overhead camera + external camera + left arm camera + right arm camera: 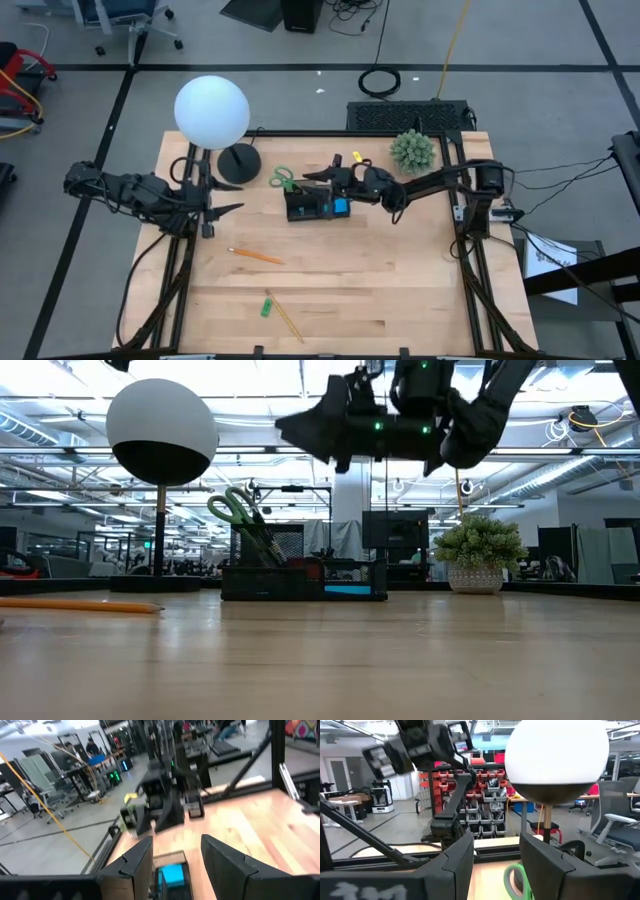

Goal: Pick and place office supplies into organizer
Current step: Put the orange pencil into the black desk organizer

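Both pairs of jaws stand apart with nothing between them, as I read it from each wrist view. Items follow from largest to smallest.

Table (pixel 400 290): wooden top carrying everything below.

Lamp (pixel 212 110): white globe on a black round base, at the far left of the table.

Left gripper (pixel 228 209): moving near the left edge, in front of the lamp base and well apart from the tray.

Right gripper (pixel 318 177): hangs over the organizer (pixel 305 208), clear above it in the low view.

Plant (pixel 413 150): far right corner.

Organizer: black tray at the table's middle, toward the back.

Scissors (pixel 235 505): green handles up, tilted, standing in the tray's left end (seen from the low view).

Blue sticky pad (pixel 342 207): in the tray's right end.

Orange pencil (pixel 255 256): flat on the table, nearer the front than the tray.

Yellow pencil (pixel 288 320): near the front edge.

Green piece (pixel 267 306): just beside the yellow pencil.
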